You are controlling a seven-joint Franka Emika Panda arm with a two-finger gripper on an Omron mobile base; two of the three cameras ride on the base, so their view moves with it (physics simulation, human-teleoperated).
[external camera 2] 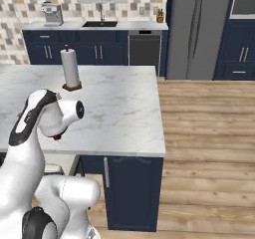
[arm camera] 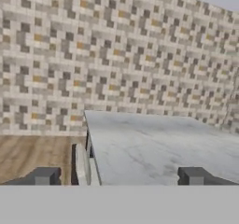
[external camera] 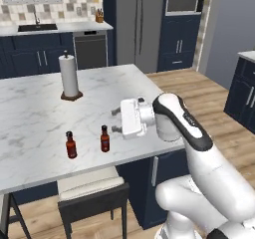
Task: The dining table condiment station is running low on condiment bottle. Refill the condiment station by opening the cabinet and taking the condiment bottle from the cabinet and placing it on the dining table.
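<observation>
Two bottles stand upright on the marble desk (external camera: 30, 113) near its front edge, slightly apart from each other. One bottle (external camera: 104, 139) is at about 8 o'clock from the pincer (external camera: 116, 120), close beside it but not touching; the other bottle (external camera: 71, 145) stands further out in the same direction. They look nearly alike, and which is the refill cannot be told. The pincer hangs over the desk, pointing sideways toward 9 o'clock in the left base view, fingers spread wide and holding nothing; in the hand view both fingertips (arm camera: 43, 176) stand well apart, facing a bare stretch of desk and a tiled wall. A paper towel roll (external camera: 69, 76) stands upright at 11 o'clock from the pincer, well apart.
</observation>
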